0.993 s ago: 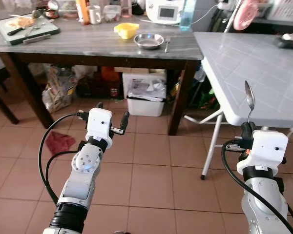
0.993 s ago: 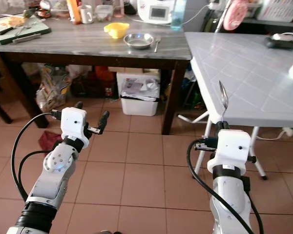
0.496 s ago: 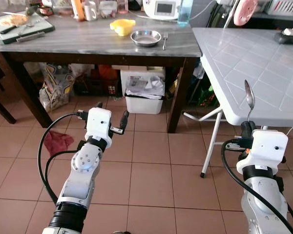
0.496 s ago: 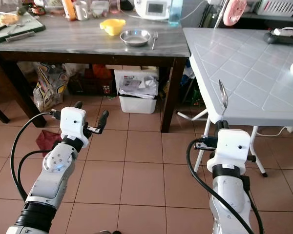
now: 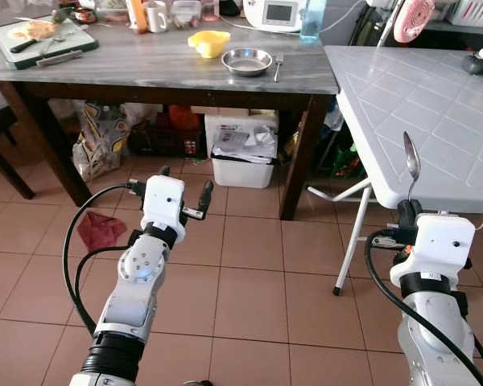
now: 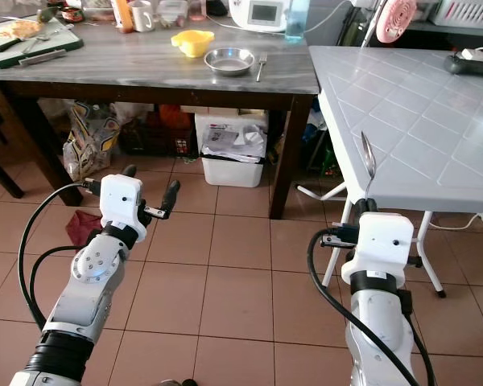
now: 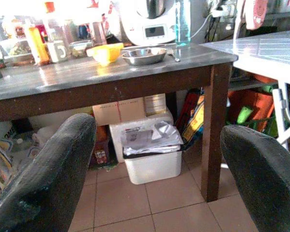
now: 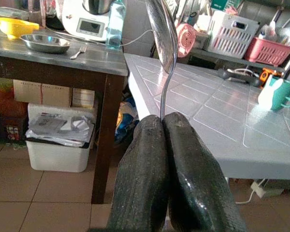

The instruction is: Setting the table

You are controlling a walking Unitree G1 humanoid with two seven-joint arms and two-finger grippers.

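Note:
My right gripper point(image 5: 407, 211) is shut on the handle of a metal spoon point(image 5: 410, 166), which stands upright with its bowl on top, in front of the edge of the white tiled table point(image 5: 435, 112). The spoon point(image 8: 163, 43) rises from between the closed fingers point(image 8: 142, 159). My left gripper point(image 5: 183, 190) is open and holds nothing, raised over the floor before the dark wooden table point(image 5: 161, 64). On that table sit a steel bowl point(image 5: 248, 61), a fork point(image 5: 278, 67) beside it and a yellow bowl point(image 5: 208, 42).
A cutting board with food point(image 5: 42, 38), a mug point(image 5: 155, 16), bottles and a white appliance point(image 5: 278, 12) crowd the wooden table's back. Under it stand a white bin point(image 5: 243, 159) and bags point(image 5: 101, 145). A red rag point(image 5: 99, 232) lies on the tiled floor. A teal mug point(image 8: 278, 93) sits on the white table.
The camera view has shifted slightly, so the tables sit a bit differently in the picture. Both arms keep the same pose, the spoon still upright in my right gripper.

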